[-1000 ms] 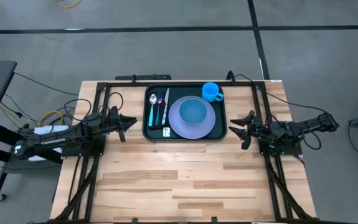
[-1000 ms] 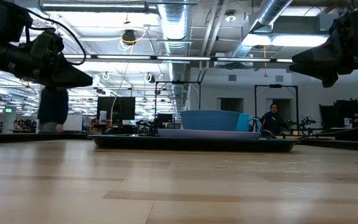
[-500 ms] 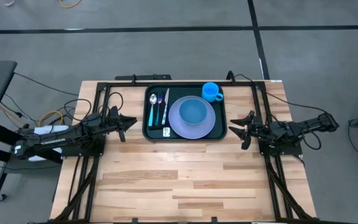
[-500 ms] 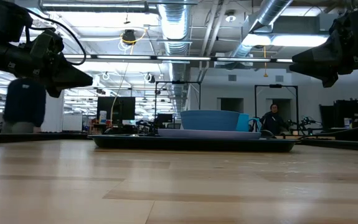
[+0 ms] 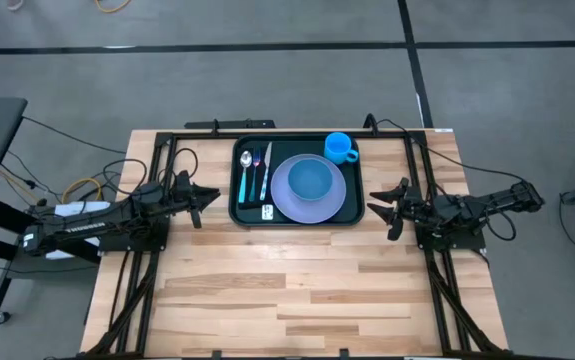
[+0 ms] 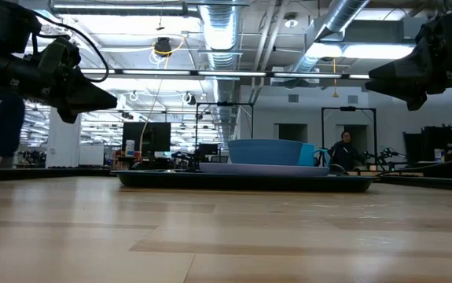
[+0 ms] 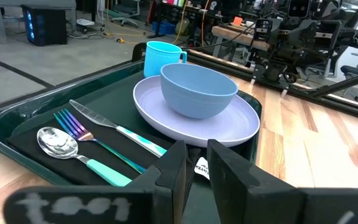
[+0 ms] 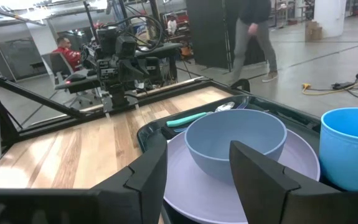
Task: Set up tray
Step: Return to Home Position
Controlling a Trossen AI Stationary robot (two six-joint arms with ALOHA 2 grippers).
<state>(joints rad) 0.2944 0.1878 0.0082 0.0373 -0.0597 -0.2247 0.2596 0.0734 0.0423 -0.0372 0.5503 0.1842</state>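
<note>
Both ends sit apart from the tray (image 5: 356,195): my left pincer (image 5: 207,200) and right pincer (image 5: 379,208) hover open and empty, flanking it at the tabletop's (image 5: 297,290) far edge, loaded with lavender plate (image 5: 282,205), blue bowl (image 5: 310,180), cup (image 5: 339,148) and cutlery (image 5: 254,172).

tray (image 5: 297,223): far middle of table (image 5: 267,290)
plate (image 5: 285,206): in tray, right part
bowl (image 5: 310,180): on plate
cup (image 5: 339,147): far right corner, behind plate
napkin (image 5: 238,149): left of plate
spoon (image 5: 244,180), fork (image 5: 254,177), knife (image 5: 265,175): on napkin, left to right
</note>
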